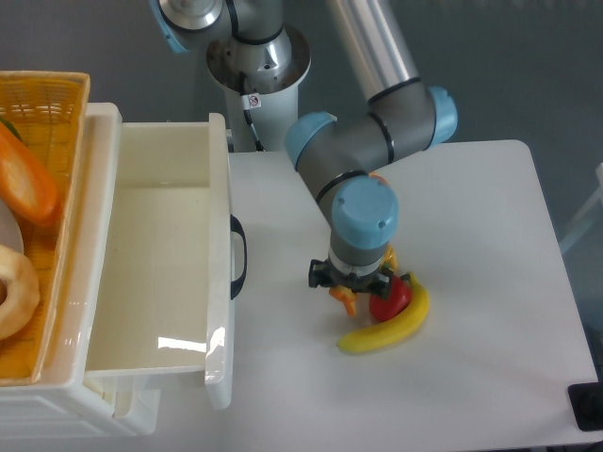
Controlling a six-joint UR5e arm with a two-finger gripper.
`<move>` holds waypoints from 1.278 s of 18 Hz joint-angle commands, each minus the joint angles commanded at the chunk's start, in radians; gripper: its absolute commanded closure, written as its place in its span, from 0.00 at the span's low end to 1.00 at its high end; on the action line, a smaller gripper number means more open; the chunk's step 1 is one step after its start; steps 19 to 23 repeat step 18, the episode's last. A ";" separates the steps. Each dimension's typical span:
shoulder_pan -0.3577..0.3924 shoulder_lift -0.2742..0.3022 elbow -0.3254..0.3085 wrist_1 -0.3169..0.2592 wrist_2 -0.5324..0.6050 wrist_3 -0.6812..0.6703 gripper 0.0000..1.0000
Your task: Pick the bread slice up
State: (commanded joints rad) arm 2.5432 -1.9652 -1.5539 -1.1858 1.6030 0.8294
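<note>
My gripper (361, 280) points straight down at the table's middle, and its fingers are hidden under the blue wrist. Small orange pieces show at its lower left (341, 296) and right (391, 256). They look like edges of the bread slice, which is otherwise hidden below the gripper. A red toy (389, 299) lies just right of the gripper, touching the curved yellow banana (388, 327) in front of it. I cannot tell whether the fingers are open or shut, or whether they touch the slice.
An open white drawer (160, 273) with a black handle (236, 256) stands to the left. A wicker basket (47, 94) with toy foods sits at the far left. The table's right edge (556, 254) is well away from the gripper.
</note>
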 joint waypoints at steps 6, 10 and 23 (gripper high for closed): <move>0.034 0.042 -0.005 0.002 0.012 0.233 0.91; 0.039 0.060 -0.002 0.000 0.049 0.284 0.91; 0.048 0.066 -0.003 -0.002 0.067 0.287 0.91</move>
